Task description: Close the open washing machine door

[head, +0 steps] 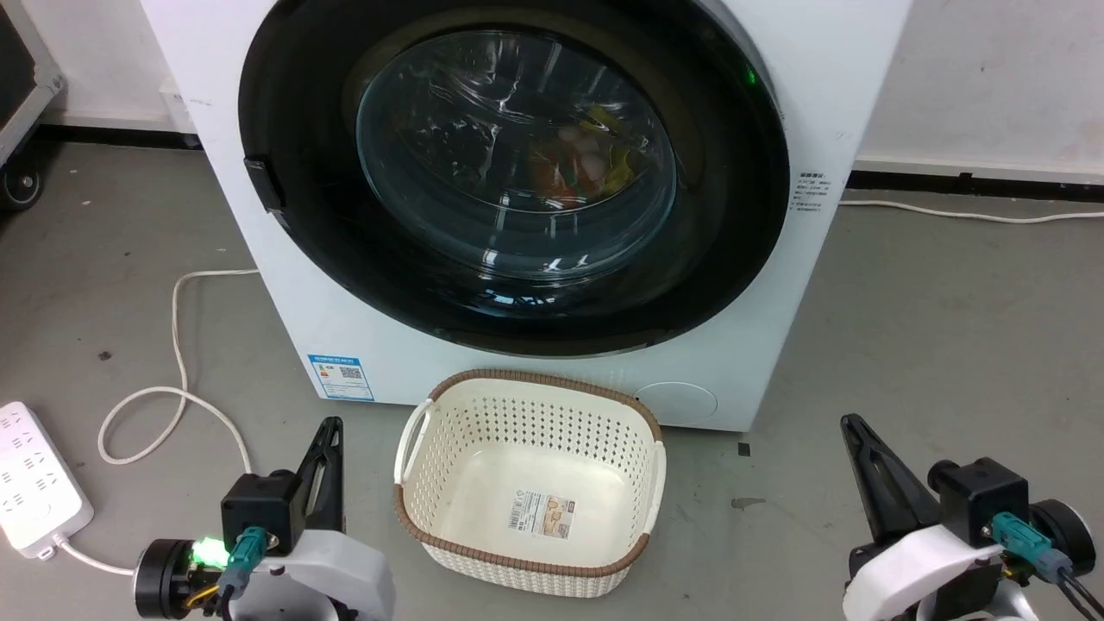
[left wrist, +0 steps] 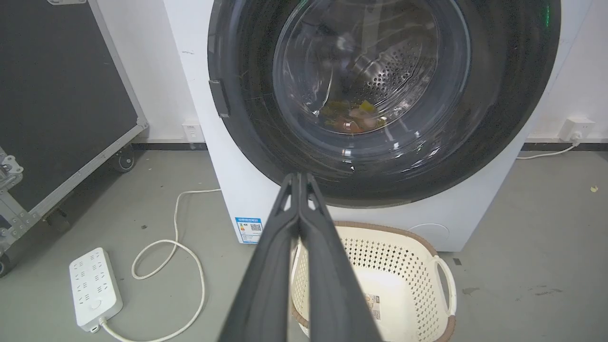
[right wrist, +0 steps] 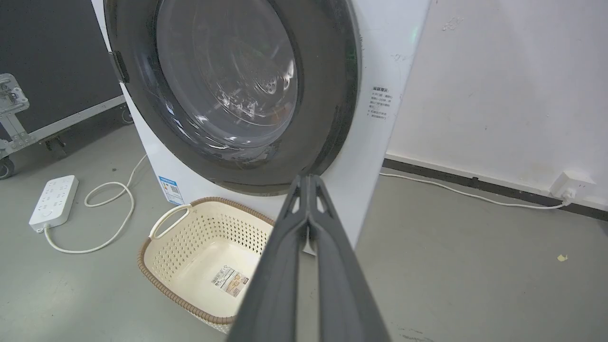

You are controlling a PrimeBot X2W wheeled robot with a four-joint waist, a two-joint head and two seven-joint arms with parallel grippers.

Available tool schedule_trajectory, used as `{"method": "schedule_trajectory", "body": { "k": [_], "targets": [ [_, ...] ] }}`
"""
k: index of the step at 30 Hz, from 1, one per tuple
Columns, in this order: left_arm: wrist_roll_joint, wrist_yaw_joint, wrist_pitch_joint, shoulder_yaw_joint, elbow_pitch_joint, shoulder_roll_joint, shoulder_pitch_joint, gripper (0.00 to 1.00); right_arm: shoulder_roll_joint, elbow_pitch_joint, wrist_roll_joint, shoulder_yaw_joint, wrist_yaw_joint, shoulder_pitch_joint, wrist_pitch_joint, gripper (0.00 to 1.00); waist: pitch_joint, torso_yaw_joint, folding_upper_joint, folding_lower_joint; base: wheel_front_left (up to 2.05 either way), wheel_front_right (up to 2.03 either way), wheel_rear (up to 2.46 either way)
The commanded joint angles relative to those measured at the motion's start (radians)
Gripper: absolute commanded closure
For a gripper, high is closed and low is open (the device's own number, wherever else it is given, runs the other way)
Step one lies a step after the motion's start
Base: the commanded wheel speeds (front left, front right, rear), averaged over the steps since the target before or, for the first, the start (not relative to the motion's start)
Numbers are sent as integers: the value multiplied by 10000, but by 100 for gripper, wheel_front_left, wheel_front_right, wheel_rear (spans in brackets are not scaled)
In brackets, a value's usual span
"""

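Head view sets the left gripper [head: 331, 429] and right gripper [head: 850, 423] either side of the cream basket [head: 517, 423]. Left wrist view adds coloured items [left wrist: 354, 118] behind the glass. Both wrist views show the fingers pressed together, holding nothing. The washing machine door [head: 516, 164] lies shut against the washing machine [head: 285, 285], beyond the basket, ahead of both fingertips and untouched

Head view downward, both wrists low (all toward the washing machine [head: 763, 328])

Black tapered fingers [head: 326, 466], white wrists [head: 345, 569] (teal plugs [head: 247, 545])
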Motion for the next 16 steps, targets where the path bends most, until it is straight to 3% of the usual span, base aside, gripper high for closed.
{"method": "schedule_trajectory", "body": {
  "k": [1, 16],
  "targets": [
    [68, 65, 74, 40, -80, -16, 162, 100, 47, -105, -105, 14, -7, 185, 44, 100, 1, 2, 0, 1, 0, 0, 0],
    [91, 110, 166, 60, -143, -26, 180, 100, 49, -160, -147, 24, -7, 195, 135, 100, 7, 10, 0, 1, 0, 0, 0]
  ]
}}
